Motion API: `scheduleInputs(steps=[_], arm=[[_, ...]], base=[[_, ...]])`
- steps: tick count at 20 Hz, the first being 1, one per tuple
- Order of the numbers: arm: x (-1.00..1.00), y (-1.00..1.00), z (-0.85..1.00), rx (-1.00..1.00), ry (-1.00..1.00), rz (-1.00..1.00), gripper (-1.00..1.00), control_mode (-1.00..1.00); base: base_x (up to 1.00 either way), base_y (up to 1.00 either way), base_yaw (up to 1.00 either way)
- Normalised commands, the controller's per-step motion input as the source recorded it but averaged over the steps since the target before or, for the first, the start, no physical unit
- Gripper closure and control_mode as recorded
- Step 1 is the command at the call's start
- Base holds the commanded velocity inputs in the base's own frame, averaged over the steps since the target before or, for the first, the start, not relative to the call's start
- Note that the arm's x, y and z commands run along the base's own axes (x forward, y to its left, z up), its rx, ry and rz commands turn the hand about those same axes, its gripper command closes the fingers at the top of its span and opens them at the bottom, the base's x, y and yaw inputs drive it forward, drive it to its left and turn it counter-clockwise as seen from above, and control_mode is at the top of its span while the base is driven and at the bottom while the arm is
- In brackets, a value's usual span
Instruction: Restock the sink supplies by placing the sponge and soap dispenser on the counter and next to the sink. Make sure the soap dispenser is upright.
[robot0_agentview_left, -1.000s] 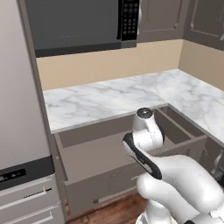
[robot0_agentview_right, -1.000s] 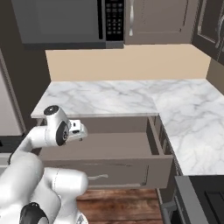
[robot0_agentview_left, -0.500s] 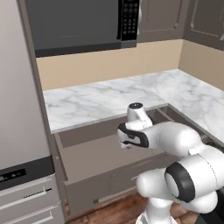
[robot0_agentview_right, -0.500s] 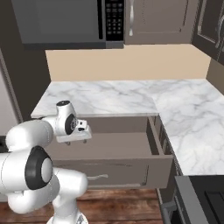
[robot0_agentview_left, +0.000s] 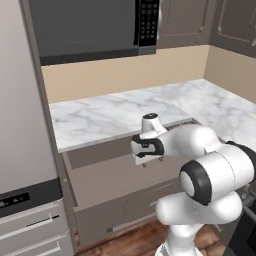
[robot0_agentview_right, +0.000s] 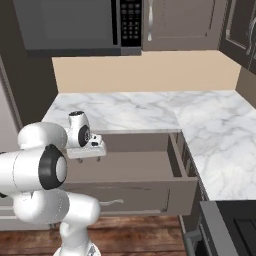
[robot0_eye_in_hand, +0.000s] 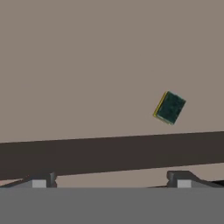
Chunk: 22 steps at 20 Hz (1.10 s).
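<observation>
Right now I see the gripper (robot0_agentview_left: 148, 161) at mid-frame of the left base view, jaws spread wide and holding nothing, pointing down over the open drawer (robot0_agentview_right: 150, 167) beneath the marble worktop (robot0_agentview_left: 115, 117). From the hand view, the sponge (robot0_eye_in_hand: 169, 107) lies green side up on the drawer floor, right of centre, apart from the dark drawer wall below it.
</observation>
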Motion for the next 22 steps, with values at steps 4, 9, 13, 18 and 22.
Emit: scheduleInputs(steps=[4, 9, 13, 18, 22], arm=[[0.05, 0.0, -0.03, 0.0, 0.0, -0.03, -1.0, -1.0], [0.07, 0.0, -0.03, 0.0, 0.0, -0.03, -1.0, -1.0], [0.18, -0.04, 0.0, 0.0, 0.0, -0.05, -1.0, -1.0], [0.14, -0.39, 0.0, 0.05, 0.0, -0.08, -1.0, -1.0], [0.16, -0.55, 0.0, 0.08, 0.0, -0.05, -1.0, -1.0]], base=[[0.0, 0.0, 0.0], [0.0, 0.0, 0.0], [0.0, 0.0, 0.0], [0.0, 0.0, 0.0], [0.0, 0.0, 0.0]])
